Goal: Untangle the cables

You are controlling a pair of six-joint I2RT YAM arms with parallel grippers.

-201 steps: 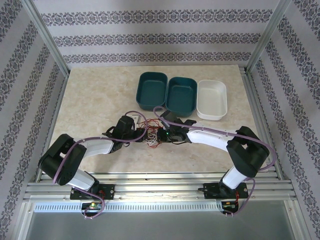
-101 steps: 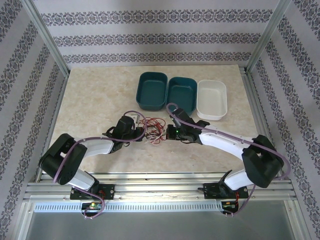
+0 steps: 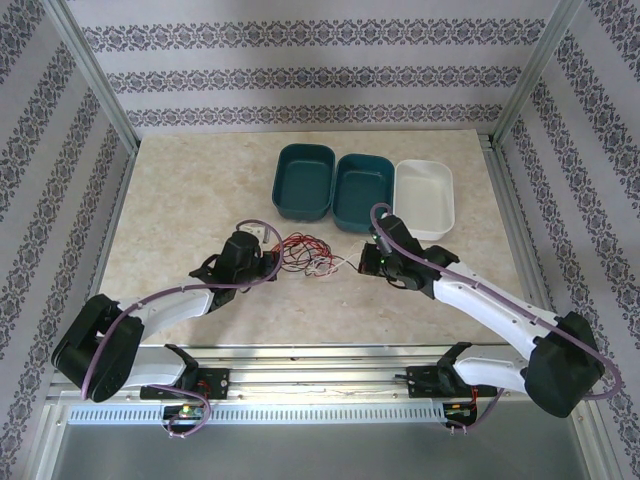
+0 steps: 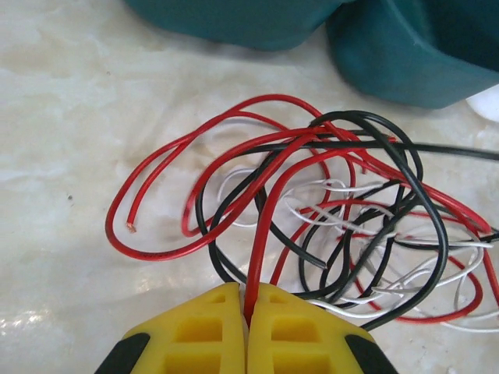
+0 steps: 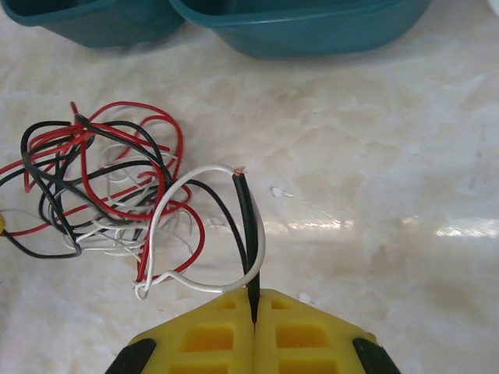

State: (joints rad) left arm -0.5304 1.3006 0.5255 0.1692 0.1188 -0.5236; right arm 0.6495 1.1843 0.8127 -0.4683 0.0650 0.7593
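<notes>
Top external, cables (image 3: 305,255): a loose red, black and white tangle lying on the bench (image 3: 180,200), in front of the middle teal tub (image 3: 365,190) and slightly to its left.
Top external, left end effector (image 3: 270,260): at the tangle's left edge, farther from the tub than the tangle is.
Top external, right end effector (image 3: 368,263): at the tangle's right edge, just in front of the tub's near wall.
Left wrist, left end effector (image 4: 247,294): yellow fingers pressed together, pinching one red wire (image 4: 261,226).
Left wrist, cables (image 4: 343,210): loops spread on the bench between the fingers and the tub (image 4: 413,54).
Right wrist, right end effector (image 5: 255,302): yellow fingers closed on a black wire (image 5: 248,226) whose bare tip points towards the tub (image 5: 312,27).
Right wrist, cables (image 5: 101,187): bunched to the left, short of the tub, with a white loop reaching back to the fingers.
</notes>
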